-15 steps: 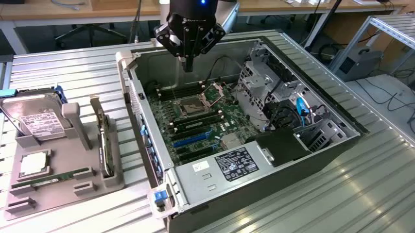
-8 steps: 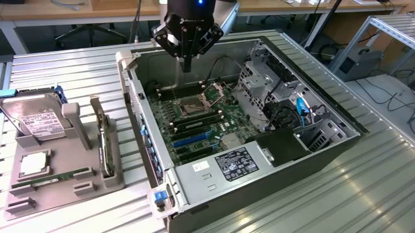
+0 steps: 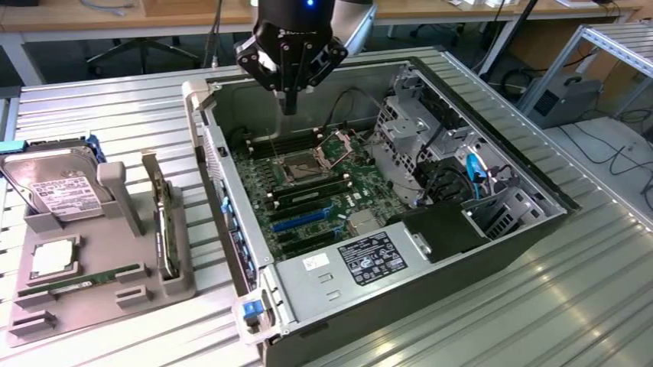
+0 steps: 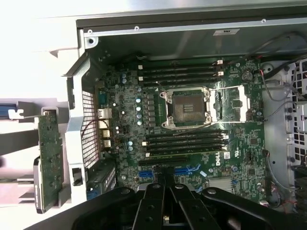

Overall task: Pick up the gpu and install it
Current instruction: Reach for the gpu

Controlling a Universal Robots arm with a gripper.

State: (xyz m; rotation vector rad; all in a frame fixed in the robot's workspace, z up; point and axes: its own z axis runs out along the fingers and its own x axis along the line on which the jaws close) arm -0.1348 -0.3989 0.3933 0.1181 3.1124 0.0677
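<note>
Bright light, glare across table [image 3: 551, 306]

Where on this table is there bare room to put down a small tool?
Bare slatted metal table lies at the exterior view's lower right, beside the open dark metal computer case, and toward the view's upper left, past the grey plastic parts holder. The holder and the case interior are crowded.

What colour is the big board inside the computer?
The motherboard is green; the wrist view shows it best.
</note>
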